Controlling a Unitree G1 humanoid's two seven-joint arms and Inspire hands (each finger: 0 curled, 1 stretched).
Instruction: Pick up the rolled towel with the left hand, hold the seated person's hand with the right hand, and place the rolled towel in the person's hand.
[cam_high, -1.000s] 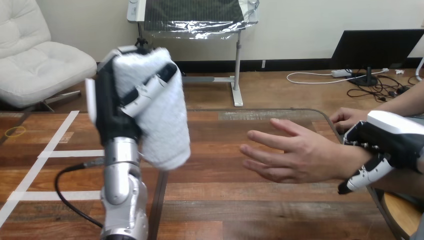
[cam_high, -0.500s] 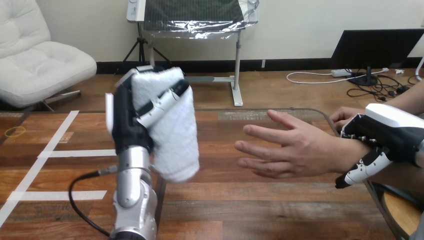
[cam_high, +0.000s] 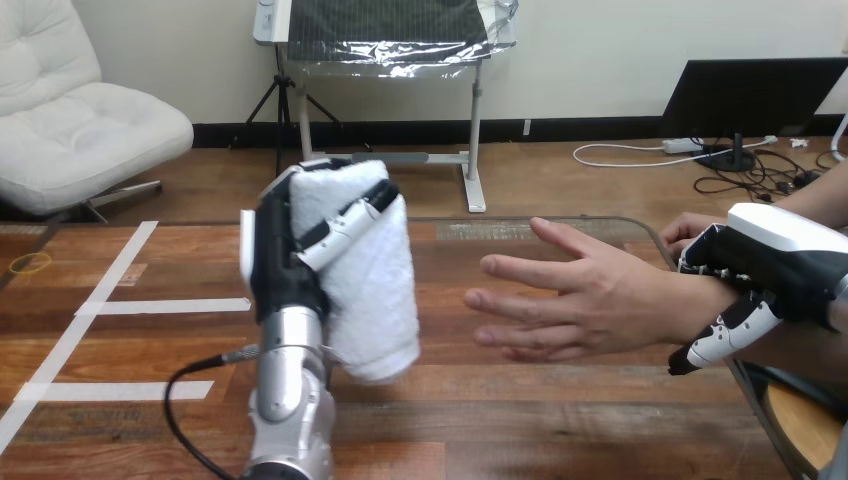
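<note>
Rolled towel (cam_high: 375, 290) — in left robot hand (cam_high: 281, 265)

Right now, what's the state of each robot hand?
Left robot hand: shut on the rolled towel.
Right robot hand: shut on the person's wrist, fingers curled round it.

Rolled towel (cam_high: 372, 290): its left flank lies behind the left hand (cam_high: 275, 262), whose palm it in turn conceals; the thumb crosses its front. Left forearm (cam_high: 285, 400): cut by the lower edge. Right hand (cam_high: 778, 262): cut by the right edge, its palm hidden behind the person's wrist (cam_high: 703, 300), round which it curls. The person's second hand (cam_high: 688, 232): partly covered by the person's open hand (cam_high: 590, 295) and the right hand.
</note>
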